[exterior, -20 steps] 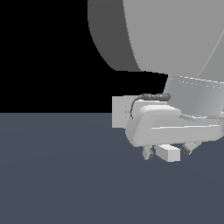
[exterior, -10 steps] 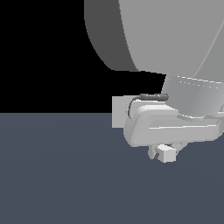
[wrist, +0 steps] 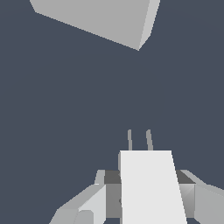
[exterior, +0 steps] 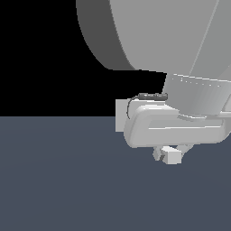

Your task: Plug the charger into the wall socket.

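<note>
White charger (wrist: 151, 186) sits clamped between my fingers (exterior: 168, 155), which a second ago stood apart around it; now it hangs just off the desk (exterior: 58, 180). Its prongs point toward the wall socket (wrist: 100, 19), still well apart, so carrying comes next.

Illumination in both views is flat and even, with no glare and no visible cast shadows on the dark slate floor (exterior: 58, 180). My arm housing (exterior: 171, 36) changes sharply from dark grey at its left flank to lighter grey. The charger (wrist: 151, 188) renders brightest in my wrist view. Edges are sharp but slightly jagged, with no blur or lens distortion. The exterior background is pure black.
</note>
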Controlling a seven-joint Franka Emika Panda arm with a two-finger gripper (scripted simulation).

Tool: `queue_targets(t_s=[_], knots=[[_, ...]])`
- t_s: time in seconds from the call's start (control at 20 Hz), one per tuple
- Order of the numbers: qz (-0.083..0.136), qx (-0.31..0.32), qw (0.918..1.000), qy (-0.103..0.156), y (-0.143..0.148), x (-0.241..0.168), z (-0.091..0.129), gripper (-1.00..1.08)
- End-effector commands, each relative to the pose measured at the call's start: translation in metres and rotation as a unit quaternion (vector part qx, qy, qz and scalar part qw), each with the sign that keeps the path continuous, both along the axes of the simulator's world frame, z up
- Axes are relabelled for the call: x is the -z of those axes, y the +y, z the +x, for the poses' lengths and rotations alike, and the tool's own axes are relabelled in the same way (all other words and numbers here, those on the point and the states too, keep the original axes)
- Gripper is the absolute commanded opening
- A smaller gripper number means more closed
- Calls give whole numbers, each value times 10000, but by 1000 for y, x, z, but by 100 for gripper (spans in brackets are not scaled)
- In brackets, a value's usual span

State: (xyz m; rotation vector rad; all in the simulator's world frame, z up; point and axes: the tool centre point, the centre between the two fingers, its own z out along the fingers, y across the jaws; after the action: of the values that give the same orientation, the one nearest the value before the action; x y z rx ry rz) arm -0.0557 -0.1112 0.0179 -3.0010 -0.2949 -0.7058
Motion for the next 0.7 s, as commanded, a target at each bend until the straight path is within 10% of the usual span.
queue_targets(t_s=[0.0, 0.65], knots=[[0, 120, 9999, -7, 5, -4, 0, -100], [13, 1100, 9939, -38, 39, -35, 6, -100]])
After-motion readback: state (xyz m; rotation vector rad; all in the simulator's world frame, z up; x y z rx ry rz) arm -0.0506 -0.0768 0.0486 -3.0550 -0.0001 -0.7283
